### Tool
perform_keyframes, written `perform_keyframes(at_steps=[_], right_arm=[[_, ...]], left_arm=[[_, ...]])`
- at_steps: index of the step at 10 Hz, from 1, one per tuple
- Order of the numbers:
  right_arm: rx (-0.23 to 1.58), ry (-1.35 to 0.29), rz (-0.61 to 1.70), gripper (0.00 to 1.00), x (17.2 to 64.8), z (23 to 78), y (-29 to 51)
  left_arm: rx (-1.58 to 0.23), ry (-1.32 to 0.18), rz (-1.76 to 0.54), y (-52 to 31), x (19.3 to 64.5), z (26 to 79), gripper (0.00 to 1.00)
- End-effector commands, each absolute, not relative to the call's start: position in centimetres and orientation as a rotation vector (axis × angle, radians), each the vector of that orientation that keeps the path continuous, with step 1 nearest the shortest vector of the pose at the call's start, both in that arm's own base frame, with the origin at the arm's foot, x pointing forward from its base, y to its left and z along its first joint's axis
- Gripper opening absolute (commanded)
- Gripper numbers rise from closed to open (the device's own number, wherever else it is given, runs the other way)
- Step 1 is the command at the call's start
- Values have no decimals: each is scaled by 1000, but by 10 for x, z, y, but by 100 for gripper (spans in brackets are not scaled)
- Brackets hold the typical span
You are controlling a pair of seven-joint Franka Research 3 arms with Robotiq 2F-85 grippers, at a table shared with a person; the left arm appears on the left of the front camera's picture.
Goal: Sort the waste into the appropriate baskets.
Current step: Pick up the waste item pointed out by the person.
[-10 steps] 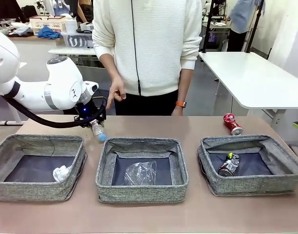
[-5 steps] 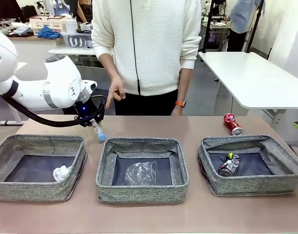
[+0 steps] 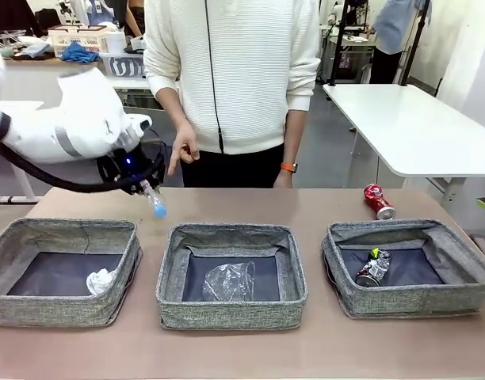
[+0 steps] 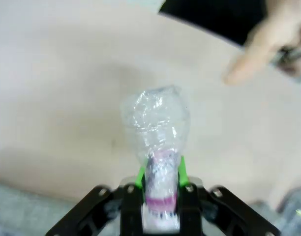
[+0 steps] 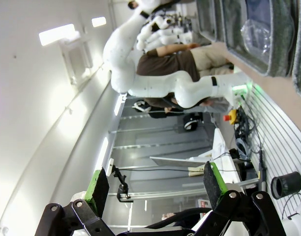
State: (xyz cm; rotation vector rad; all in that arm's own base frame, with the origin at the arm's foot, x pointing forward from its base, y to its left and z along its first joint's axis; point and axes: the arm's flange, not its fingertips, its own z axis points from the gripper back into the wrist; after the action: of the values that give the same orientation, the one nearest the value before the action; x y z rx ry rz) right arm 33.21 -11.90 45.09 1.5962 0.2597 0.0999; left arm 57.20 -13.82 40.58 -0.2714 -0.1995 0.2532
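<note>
My left gripper (image 3: 144, 186) is shut on a small clear plastic bottle (image 3: 152, 200), blue cap pointing down, held in the air behind the gap between the left basket (image 3: 62, 229) and the middle basket (image 3: 231, 235). In the left wrist view the bottle (image 4: 158, 132) sits clamped between the green pads (image 4: 181, 169) of my left gripper (image 4: 160, 172) above the bare tabletop. A white paper wad (image 3: 101, 280) lies in the left basket, a clear plastic cup (image 3: 228, 280) in the middle one, a crushed dark can (image 3: 372, 267) in the right basket (image 3: 409, 231). A crushed red can (image 3: 378, 200) lies on the table behind it. My right gripper (image 5: 153, 189) stands open, off the table.
A person in a white sweater (image 3: 231, 71) stands at the far edge, one hand (image 3: 184, 153) hanging close to my left gripper. That hand (image 4: 268, 46) appears blurred in the left wrist view. A white table (image 3: 409, 127) stands at the back right.
My left arm has lifted and drawn back to the left with the bottle, which now hangs higher above the table. The person has shifted slightly left.
</note>
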Motion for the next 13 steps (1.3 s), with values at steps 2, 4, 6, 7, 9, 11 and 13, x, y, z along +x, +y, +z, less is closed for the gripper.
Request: perform_keyframes(at_steps=[2,4,6,7,9,11,13], right_arm=[[1595,276,85,100,332,458,-120],[1595,276,85,100,332,458,-120],[1595,276,85,100,332,458,-120],[1595,276,85,100,332,458,-120],[1595,276,85,100,332,458,-120],[1595,276,85,100,332,458,-120],[1595,276,85,100,332,458,-120]], left_arm=[[-283,-30,236,-103,458,533,0],[-226,-201,43,-115,357,539,0],[-253,-98,130,-113,397,559,0],[-253,-98,130,-113,397,559,0],[-227,-140,87,-114,356,554,24],[-311,-85,77,-171,348,564,24],[-306,-65,71,-263,326,646,24]])
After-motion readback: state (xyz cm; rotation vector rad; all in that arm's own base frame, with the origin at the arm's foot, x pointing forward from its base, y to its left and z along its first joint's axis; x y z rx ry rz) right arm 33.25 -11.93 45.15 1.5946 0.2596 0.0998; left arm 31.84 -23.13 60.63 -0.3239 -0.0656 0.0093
